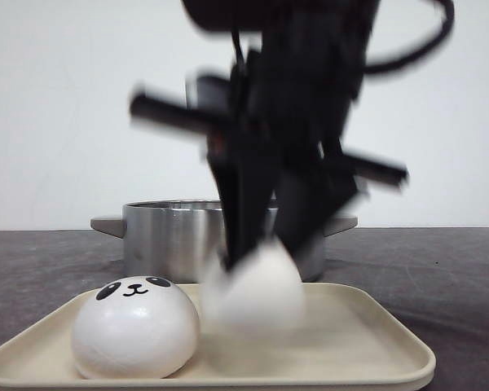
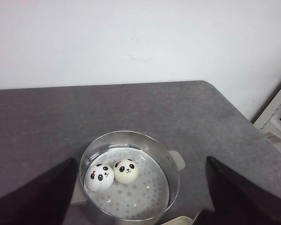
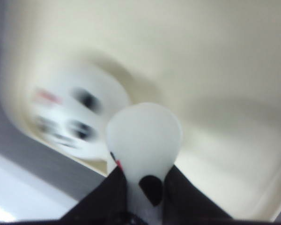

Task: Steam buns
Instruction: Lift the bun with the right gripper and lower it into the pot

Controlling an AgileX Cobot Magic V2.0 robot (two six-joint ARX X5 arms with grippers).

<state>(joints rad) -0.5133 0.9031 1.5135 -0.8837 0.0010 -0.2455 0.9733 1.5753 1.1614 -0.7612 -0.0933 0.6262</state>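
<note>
Four buns show in all. Two lie on the cream tray point(image 1: 375, 342) that fills the bottom of the front view: one bun point(image 1: 135, 328) sits at the lower left of that frame, panda face turned upward, and a second bun point(image 1: 257, 292), blurred, is at the centre, just beside the first. The right gripper point(image 1: 257, 244) comes down from the top of the frame as a dark, smeared shape, and its fingers meet this second bun. In the right wrist view the same bun point(image 3: 144, 140) stands at lower centre, squeezed narrow between the two dark fingers point(image 3: 105, 197), so the jaws are closed on it; a black eye mark shows low on it. The other tray bun point(image 3: 77, 115) is a blurred face at the left of that frame, over the pale tray point(image 3: 215, 70).

The other two buns rest inside one steel pot point(image 2: 174, 176), seen at the lower centre of the left wrist view: a whiter bun point(image 2: 99, 177) and a creamier bun point(image 2: 126, 170), touching side by side on the perforated floor, toward the left of the pot. In the front view the pot point(image 1: 167, 236) stands behind the tray, at mid-frame.

The left gripper point(image 2: 140, 206) hangs above the pot, its two dark fingers point(image 2: 37, 197) in the lower corners of its frame, spread wide apart with nothing between them. The grey table point(image 2: 131, 108) carries everything.
</note>
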